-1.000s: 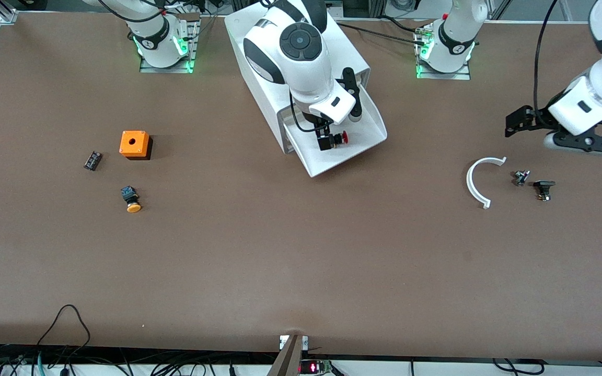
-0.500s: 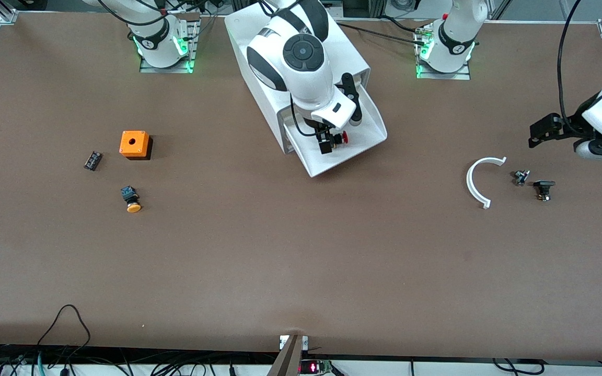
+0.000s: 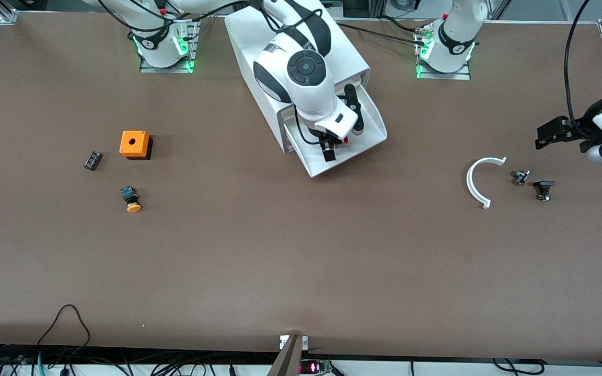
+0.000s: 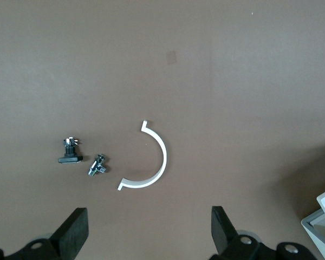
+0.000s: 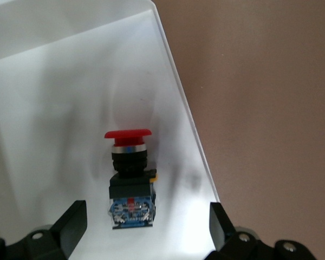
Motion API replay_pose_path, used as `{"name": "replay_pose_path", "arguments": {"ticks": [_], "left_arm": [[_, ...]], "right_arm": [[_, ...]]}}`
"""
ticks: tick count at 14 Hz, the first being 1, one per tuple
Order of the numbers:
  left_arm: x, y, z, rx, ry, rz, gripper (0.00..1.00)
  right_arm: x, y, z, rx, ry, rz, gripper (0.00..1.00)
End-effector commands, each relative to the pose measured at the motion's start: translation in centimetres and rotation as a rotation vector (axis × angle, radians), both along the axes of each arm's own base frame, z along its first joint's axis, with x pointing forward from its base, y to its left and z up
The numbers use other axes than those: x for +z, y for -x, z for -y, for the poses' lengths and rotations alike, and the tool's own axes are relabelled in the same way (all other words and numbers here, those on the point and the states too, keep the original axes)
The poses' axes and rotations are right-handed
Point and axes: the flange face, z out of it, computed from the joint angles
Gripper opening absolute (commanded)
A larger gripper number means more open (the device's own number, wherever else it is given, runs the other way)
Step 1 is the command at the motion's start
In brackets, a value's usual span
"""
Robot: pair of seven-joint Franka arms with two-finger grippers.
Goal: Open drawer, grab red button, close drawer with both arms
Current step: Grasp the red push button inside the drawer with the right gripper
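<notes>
Right gripper [image 5: 146, 238]: fingers apart, hanging over open drawer [image 3: 369, 143], still above button [image 5: 130, 179] without touching. Button lies on its side on drawer floor, near drawer's outer side wall, red cap pointing away from gripper.

Progress: drawer already pulled out of cabinet [image 3: 259, 47]; grab not yet made; closing left.

Right arm reaches from its base over cabinet, wrist pointing down.

Left gripper [image 4: 146, 238]: fingers apart, empty, waiting over surface near edge at left arm's end, above white curved piece [image 4: 151, 162].

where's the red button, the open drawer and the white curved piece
red button [image 5: 128, 135]: right wrist view, on its red cap
open drawer [image 5: 54, 108]: right wrist view, on its bare white floor
white curved piece [image 4: 163, 157]: left wrist view, on the middle of its arc
</notes>
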Motion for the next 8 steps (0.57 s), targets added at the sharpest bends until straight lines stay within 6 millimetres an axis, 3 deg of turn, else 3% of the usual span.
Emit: {"name": "replay_pose_path", "arguments": {"ticks": [1, 4, 8], "left_arm": [[1.6, -0.2, 1.1, -0.031, -0.027, -0.012, 1.00], [1.9, -0.4, 2.5, -0.059, -0.024, -0.019, 1.00], [2.0, 0.1, -0.3, -0.019, -0.020, -0.040, 1.00]], "right_arm": [[-0.6, -0.2, -0.7, 0.019, -0.006, 0.009, 1.00], [-1.3, 0.2, -1.0, 0.027, 0.007, 0.011, 1.00], [-2.2, 0.2, -1.0, 0.029, 0.018, 0.005, 1.00]]}}
